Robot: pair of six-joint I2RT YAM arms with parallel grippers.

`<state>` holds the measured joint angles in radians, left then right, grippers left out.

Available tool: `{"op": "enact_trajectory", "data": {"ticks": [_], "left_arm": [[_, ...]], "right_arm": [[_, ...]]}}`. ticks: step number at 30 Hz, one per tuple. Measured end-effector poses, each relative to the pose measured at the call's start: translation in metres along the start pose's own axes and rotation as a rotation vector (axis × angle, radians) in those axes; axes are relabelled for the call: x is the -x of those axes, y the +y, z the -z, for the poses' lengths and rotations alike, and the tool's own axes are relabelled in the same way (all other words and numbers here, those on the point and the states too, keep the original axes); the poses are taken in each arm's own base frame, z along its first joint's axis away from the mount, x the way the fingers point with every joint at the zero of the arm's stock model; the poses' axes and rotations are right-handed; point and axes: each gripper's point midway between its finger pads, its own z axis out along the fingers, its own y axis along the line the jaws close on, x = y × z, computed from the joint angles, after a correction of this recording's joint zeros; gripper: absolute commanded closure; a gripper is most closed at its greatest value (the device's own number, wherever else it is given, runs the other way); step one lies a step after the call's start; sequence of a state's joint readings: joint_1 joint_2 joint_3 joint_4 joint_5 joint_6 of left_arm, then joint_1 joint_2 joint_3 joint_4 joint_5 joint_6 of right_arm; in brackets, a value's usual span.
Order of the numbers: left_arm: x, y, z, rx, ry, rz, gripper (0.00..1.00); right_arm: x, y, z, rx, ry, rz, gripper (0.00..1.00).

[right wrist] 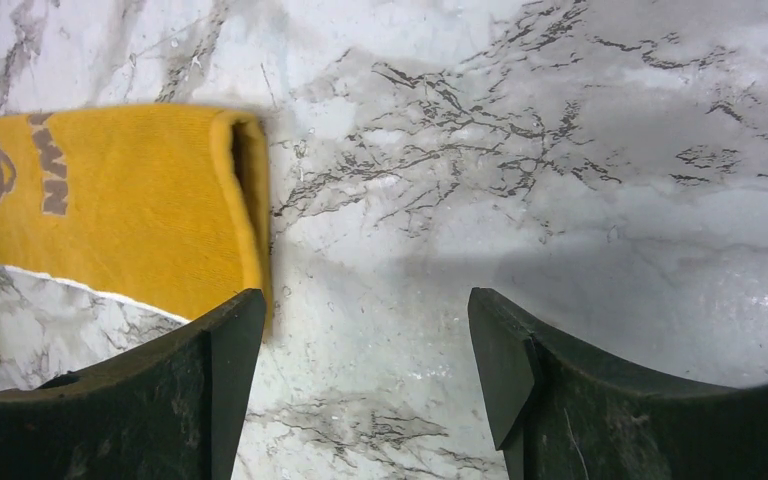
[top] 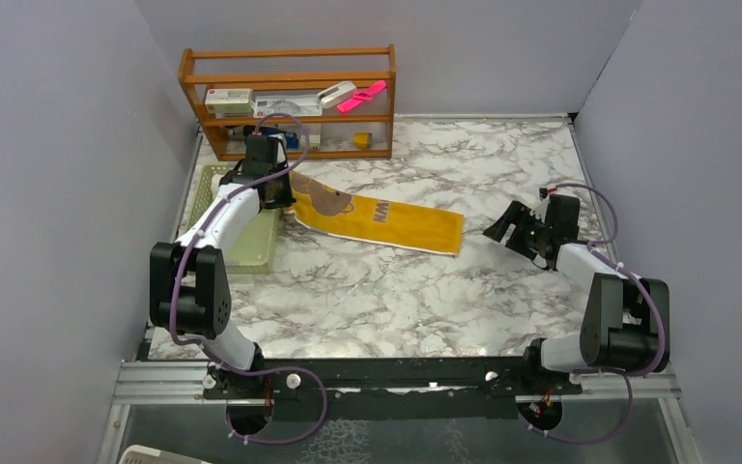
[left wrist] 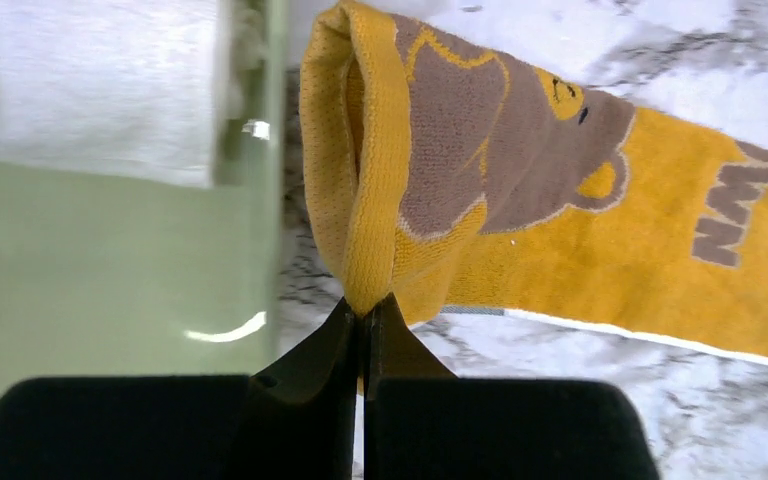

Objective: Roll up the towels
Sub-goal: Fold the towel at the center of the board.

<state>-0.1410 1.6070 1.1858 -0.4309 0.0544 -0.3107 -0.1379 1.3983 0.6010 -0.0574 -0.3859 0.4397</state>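
We record: yellow towel [top: 377, 217] stretched on the marble table [top: 396, 300], one end clenched in the left gripper's [left wrist: 365, 312] jaws. Green basket [left wrist: 110, 270] just beside holds the white towel [left wrist: 90, 90]. Right gripper [right wrist: 365, 305] jaws released near the other end. Wooden rack [top: 290, 97] behind.

Table [top: 396, 300]: white marble, grey-veined, spread before me.
Walls [top: 58, 145]: plain pale grey panels on three sides.
Shelf [top: 290, 52]: open wooden rack against my far wall, left.
Light: even, soft.
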Motion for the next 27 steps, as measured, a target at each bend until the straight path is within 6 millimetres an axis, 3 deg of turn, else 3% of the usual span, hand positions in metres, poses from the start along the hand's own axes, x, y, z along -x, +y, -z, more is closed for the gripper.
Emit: {"op": "enact_trajectory", "data": {"ticks": [6,9,11,16,19,27], "left_arm": [[0.004,0.030,0.014,0.149,0.022,-0.089,1.00],[0.007,0.030,0.019,0.177,0.027,-0.128,1.00],[0.009,0.020,0.023,0.188,0.028,-0.175,1.00],[0.023,-0.053,0.020,0.119,0.001,-0.332,1.00],[0.019,-0.100,0.011,0.059,0.012,-0.406,1.00],[0.008,-0.189,-0.002,-0.047,0.040,-0.530,1.00]], "right_arm": [[0.002,0.001,0.002,0.001,-0.010,0.006,0.25],[0.002,0.001,0.002,0.001,-0.010,0.008,0.25],[0.002,0.001,0.002,0.001,-0.010,0.009,0.25],[0.004,0.002,0.003,0.003,-0.015,0.016,0.25],[0.004,0.003,0.005,0.004,-0.016,0.019,0.25],[0.004,0.004,0.007,0.006,-0.020,0.028,0.25]]}}
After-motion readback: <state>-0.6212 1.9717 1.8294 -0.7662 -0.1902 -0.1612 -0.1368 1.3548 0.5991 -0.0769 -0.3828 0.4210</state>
